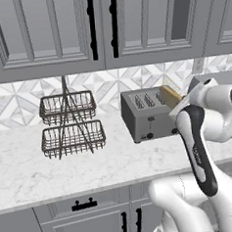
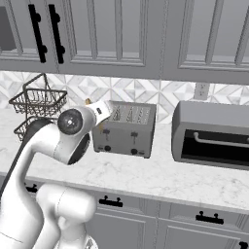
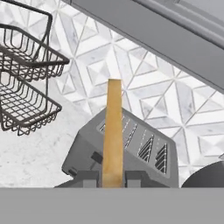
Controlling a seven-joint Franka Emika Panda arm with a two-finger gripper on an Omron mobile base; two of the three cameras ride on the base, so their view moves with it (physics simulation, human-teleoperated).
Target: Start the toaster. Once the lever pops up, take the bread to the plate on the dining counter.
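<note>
Above the toaster (image 3: 131,148), the bread (image 3: 113,131) edge-on and upright, long axis vertical, pinched in the claw (image 3: 112,178).

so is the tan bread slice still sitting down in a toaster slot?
No: in the hand view the tan bread slice stands edge-on between the end effector fingers, above the grey boxy metal toaster.

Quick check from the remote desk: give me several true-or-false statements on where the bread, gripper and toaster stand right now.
1. The gripper is shut on the pale tan bread slice. True.
2. The bread slice lies flat on the marble worktop. False: it is held on edge above the grey four-slot metal toaster.
3. A two-tier dark wire basket rack stands beside the toaster. True.
4. The larger grey toaster oven has its door hanging open. False: the door is closed.
</note>
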